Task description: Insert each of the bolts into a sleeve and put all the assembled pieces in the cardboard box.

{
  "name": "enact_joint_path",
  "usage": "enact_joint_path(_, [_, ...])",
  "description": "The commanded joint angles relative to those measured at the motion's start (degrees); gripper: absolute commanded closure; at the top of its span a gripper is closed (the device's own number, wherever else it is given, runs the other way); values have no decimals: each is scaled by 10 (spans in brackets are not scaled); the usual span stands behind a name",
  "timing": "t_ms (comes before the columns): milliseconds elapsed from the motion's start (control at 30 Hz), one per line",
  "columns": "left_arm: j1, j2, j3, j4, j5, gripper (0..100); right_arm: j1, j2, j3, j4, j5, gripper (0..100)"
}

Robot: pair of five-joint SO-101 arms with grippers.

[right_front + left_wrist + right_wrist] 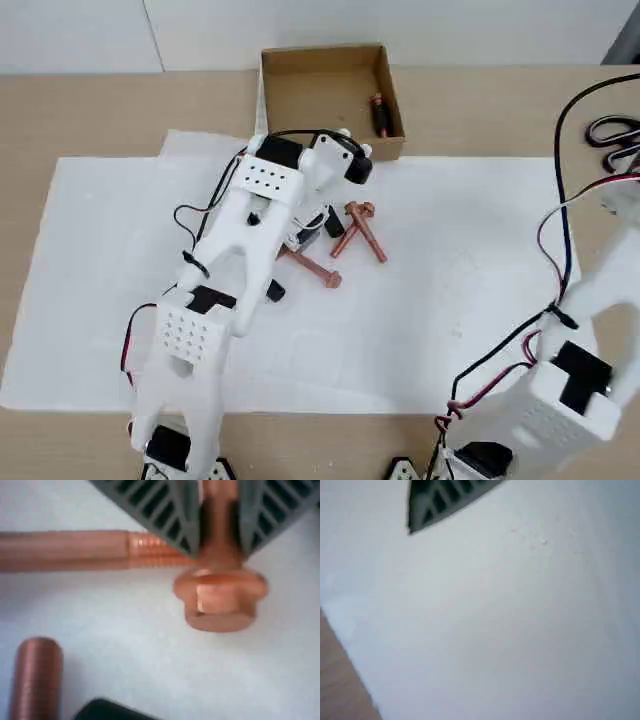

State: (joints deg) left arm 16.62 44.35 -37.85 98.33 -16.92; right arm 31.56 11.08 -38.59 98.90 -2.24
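The high view looks down from above the table point(80, 100), with the arm bases at the near edge. The left wrist view faces a bolt point(218, 600) and the white sheet point(125, 645) at very close range. The right wrist view faces the same sheet's edge, equally close.

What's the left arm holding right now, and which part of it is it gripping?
The left gripper holds a copper bolt, clamped on the shank just behind its flanged hex head.

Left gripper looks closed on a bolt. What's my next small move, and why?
Probably lift straight up a little: the left gripper is shut on the bolt by its shank, head near the white sheet, another copper piece lying close beside it.
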Motion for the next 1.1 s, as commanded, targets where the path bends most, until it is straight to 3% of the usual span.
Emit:
enact_joint_path(0, [-4,-4,-41,19,-2,994,-4,-11,1,-6,3,841])
enact_joint_path(167, [-4,-12,-90,22,4,994,-4,-13,1,-6,4,841])
enact_joint_path(333, [-7,-98,-57,22,9,994,-4,-15,1,-6,4,841])
enact_joint_path(733, [-159,-321,209,16,69,994,-64,-12,2,-2,11,841])
enact_joint_path(1067, [-202,-322,397,-165,68,994,-166,-15,2,0,60,842])
